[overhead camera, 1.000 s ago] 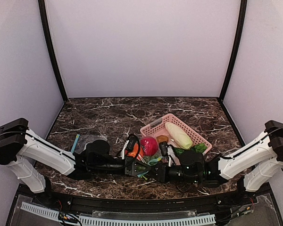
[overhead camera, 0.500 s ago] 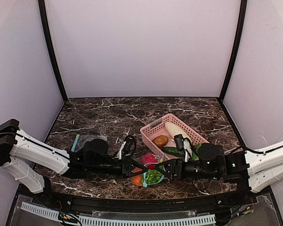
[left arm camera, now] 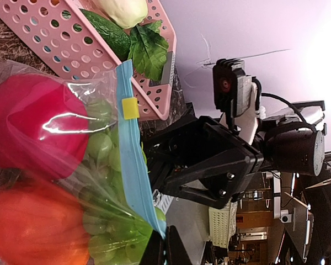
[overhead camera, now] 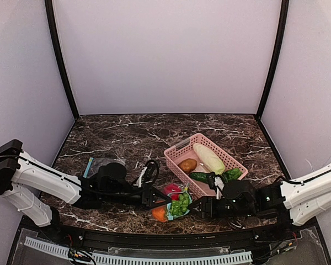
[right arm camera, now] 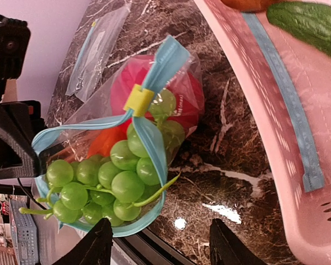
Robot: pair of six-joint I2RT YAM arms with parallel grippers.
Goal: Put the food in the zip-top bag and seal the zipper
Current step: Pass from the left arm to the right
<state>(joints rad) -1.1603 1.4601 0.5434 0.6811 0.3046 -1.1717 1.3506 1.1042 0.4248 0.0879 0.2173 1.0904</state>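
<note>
At the left of the overhead view, a second clear bag is lying flat on the dark marbled table. Just right of it, the left gripper is clenching a corner of the clear plastic zip-top bag, low in the centre, pinching the end of its light blue zipper strip. The bag is holding a round orange fruit, a red tomato-like fruit and a green grape bunch. The grapes are bulging out of the gaping mouth beside a yellow slider. Further right, the right gripper is standing released near the bag, fingers apart, gripping nothing. Beyond it, upper right, a pink slatted basket is carrying vegetables.
</note>
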